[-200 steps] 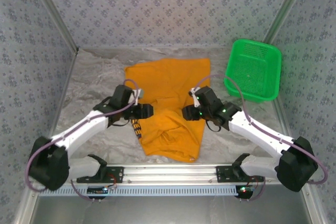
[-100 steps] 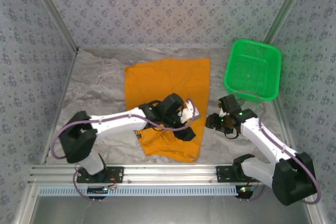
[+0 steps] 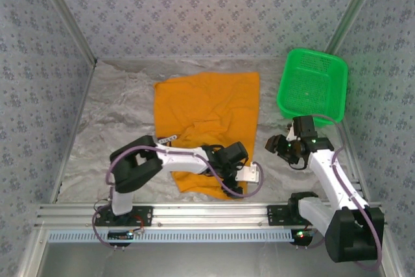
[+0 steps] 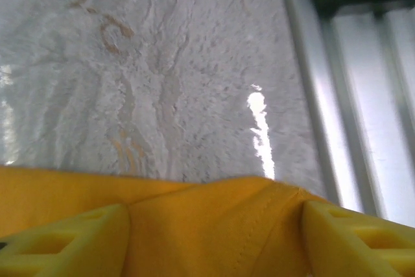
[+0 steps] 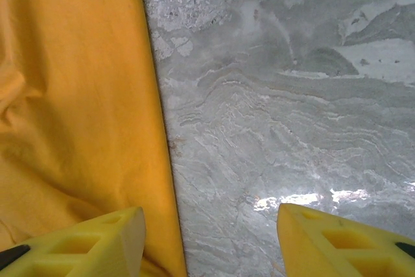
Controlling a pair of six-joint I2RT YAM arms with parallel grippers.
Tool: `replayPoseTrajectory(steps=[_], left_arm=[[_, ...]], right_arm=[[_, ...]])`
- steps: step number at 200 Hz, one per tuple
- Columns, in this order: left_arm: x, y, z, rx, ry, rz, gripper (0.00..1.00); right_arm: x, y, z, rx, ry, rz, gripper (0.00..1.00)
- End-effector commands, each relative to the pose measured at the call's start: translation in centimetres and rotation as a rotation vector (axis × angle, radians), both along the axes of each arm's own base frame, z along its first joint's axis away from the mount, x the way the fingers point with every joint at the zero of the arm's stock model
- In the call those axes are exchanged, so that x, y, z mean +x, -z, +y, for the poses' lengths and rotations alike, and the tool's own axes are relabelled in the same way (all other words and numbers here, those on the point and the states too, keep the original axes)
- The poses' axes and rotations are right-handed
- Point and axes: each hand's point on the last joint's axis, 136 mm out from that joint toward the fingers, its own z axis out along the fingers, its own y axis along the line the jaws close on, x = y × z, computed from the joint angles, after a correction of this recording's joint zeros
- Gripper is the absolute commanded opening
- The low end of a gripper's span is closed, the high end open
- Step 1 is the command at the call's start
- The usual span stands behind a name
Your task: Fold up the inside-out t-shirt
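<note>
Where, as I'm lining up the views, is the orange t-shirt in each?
Top external: t-shirt mid-table, left of the green basket.
Left wrist: along the bottom edge, between the yellow fingers.
Right wrist: left third, its straight edge running down.
Shared landmark: the crinkled grey table cover.

The left arm [image 3: 185, 158] sprawls right across the near part of the t-shirt [image 3: 207, 105] in the top view, so whatever folds sit under it are hidden. On the left wrist cam, the left gripper [image 4: 215, 218] has both fingers chopped off by the bottom edge. The cloth between them is cut off too, and the metal rail [image 4: 363, 95] is blurry. On the right wrist cam, the right gripper [image 5: 211, 225] also runs off the bottom, and the left edge cuts the shirt.
</note>
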Motion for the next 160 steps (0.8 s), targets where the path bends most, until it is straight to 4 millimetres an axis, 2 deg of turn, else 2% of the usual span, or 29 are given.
replayPoseTrajectory(steps=[1,8,13,25,41,56,69,86,101,113,125,140,160], left_arm=[[0.6,1.8,-0.7,0.044,0.051,-0.042,0.48],[1.2,2.0,-1.0,0.053,0.039,-0.063,0.28],[1.8,1.9,-1.2,0.048,0.027,-0.073,0.17],[3.5,0.4,-1.9,0.003,-0.022,-0.080,0.00],[7.3,-4.1,-3.4,-0.110,-0.160,-0.073,0.00],[11.6,-7.9,-3.9,-0.204,-0.306,-0.059,0.00],[15.2,-10.3,-3.7,-0.265,-0.440,-0.014,0.00],[19.0,-12.4,-3.1,-0.363,-0.576,0.082,0.00],[21.9,-13.1,-2.2,-0.422,-0.687,0.141,0.00],[23.1,-13.4,-1.9,-0.431,-0.732,0.172,0.00],[23.7,-13.3,-1.7,-0.426,-0.746,0.186,0.00],[24.2,-13.0,-1.8,-0.418,-0.754,0.185,0.00],[24.5,-12.6,-1.9,-0.408,-0.764,0.203,0.00]], right_arm=[[0.3,-1.2,0.3,0.028,-0.028,-0.026,0.57],[0.3,-1.2,0.1,0.031,-0.024,-0.027,0.57],[0.4,-1.2,0.1,0.037,-0.018,-0.027,0.57],[0.6,-1.7,0.0,0.057,-0.008,-0.043,0.56],[0.9,-2.1,-0.2,0.057,0.000,-0.058,0.56],[0.9,-2.4,-0.6,0.041,0.008,-0.062,0.55],[0.7,-2.6,-0.3,0.053,0.001,-0.058,0.56],[0.0,-2.5,1.3,0.114,-0.051,-0.068,0.56],[-1.0,-1.9,3.2,0.158,-0.117,-0.095,0.56],[-1.6,-1.5,4.7,0.152,-0.177,-0.125,0.57],[-2.4,-1.6,7.4,0.176,-0.290,-0.173,0.63],[-3.1,-2.0,10.9,0.201,-0.395,-0.226,0.65],[-2.9,-2.9,14.3,0.174,-0.439,-0.325,0.69]])
